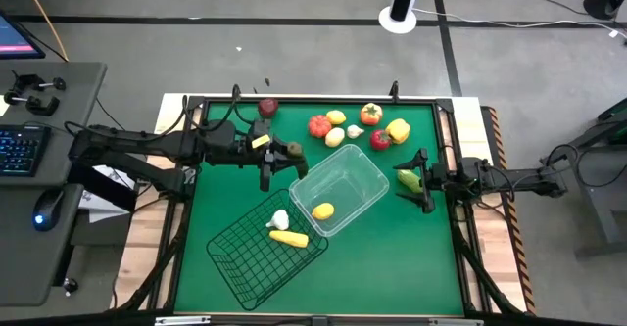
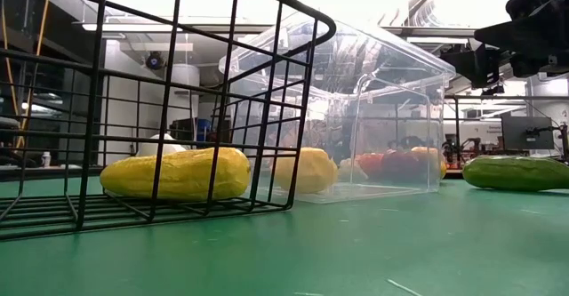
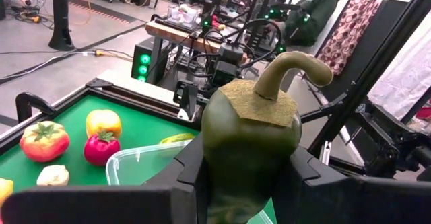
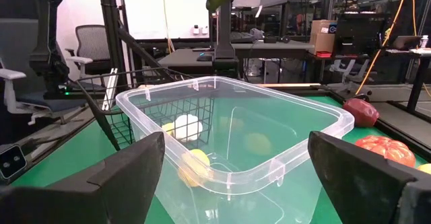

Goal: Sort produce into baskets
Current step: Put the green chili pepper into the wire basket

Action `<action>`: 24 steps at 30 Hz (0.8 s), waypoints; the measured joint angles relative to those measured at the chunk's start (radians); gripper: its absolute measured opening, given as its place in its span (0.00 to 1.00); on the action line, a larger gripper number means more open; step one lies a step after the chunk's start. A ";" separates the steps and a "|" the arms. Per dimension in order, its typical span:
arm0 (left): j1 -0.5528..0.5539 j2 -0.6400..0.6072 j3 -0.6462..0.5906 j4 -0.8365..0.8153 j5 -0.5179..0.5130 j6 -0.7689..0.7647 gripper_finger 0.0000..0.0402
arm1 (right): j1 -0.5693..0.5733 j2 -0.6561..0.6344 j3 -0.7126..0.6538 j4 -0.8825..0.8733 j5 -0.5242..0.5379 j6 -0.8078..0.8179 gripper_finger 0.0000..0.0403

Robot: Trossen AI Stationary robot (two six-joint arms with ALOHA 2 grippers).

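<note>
Left gripper (image 1: 290, 151), jaws closed on a dark green pepper (image 3: 250, 133), hangs above the green table (image 1: 392, 257) at the clear plastic basket's (image 1: 364, 174) 10 o'clock corner. Right gripper (image 1: 419, 180), jaws spread wide and empty, sits at that basket's 3 o'clock side, over a green cucumber (image 1: 408, 180). Black wire basket (image 1: 257, 253), at the clear one's 7 o'clock, holds a yellow piece (image 1: 288, 237) and a white piece (image 1: 280, 219); more produce lies toward 12 o'clock.

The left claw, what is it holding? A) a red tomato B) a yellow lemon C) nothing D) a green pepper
D: the left claw is shut on a green pepper with a curled stem.
</note>
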 joint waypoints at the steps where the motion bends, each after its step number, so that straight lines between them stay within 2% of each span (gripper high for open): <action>1: 0.000 0.000 0.000 0.000 0.000 0.000 0.21 | 0.000 0.000 0.000 0.000 0.000 0.000 0.89; 11: 0.000 0.000 0.000 -0.002 0.008 0.000 0.21 | 0.000 0.000 0.000 0.000 0.000 0.000 0.89; 14: 0.001 -0.001 0.000 -0.034 0.159 -0.020 0.21 | 0.000 0.000 0.000 0.000 0.000 0.000 0.89; 16: -0.012 -0.001 0.000 -0.098 0.288 -0.088 0.21 | 0.000 0.000 0.000 0.000 0.000 0.000 0.89; 18: -0.043 -0.001 0.000 -0.199 0.362 -0.165 0.21 | 0.000 0.000 0.000 0.000 0.000 0.000 0.89; 22: -0.167 0.004 0.000 -0.426 0.372 -0.297 0.21 | 0.000 0.000 0.000 0.000 0.000 0.000 0.89; 24: -0.247 0.018 -0.012 -0.480 0.344 -0.365 0.22 | 0.000 0.000 0.000 0.000 0.000 0.000 0.89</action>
